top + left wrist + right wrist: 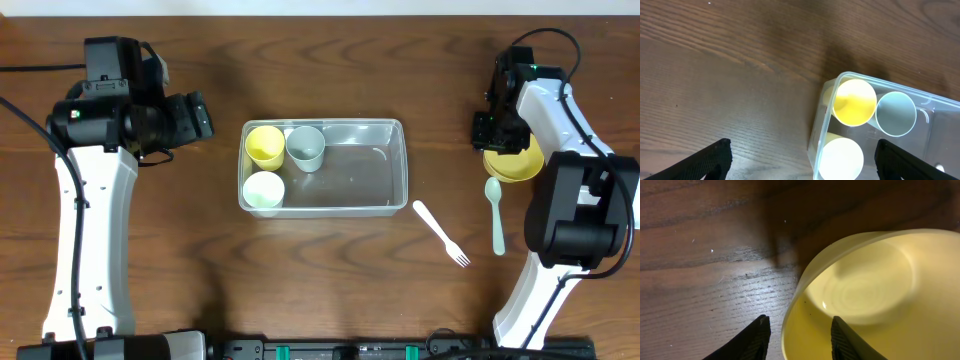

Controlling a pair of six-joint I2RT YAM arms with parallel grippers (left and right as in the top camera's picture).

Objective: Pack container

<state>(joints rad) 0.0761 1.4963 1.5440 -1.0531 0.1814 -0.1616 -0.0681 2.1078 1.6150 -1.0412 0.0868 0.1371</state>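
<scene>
The left gripper [203, 115] hovers with jaws spread wide, left of the clear rectangular plastic container [398, 165] at the middle of the wooden counter [330, 290]. A yellow cup [265, 144], a grey cup [306, 146] and a white cup [263, 190] fill its left end. Far right, the right gripper [799, 325] straddles the rim of a yellow plastic bowl [865, 280], jaws apart and unclamped.

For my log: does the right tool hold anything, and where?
Nothing gripped: the right tool, open, straddles the rim of the yellow bowl.
</scene>
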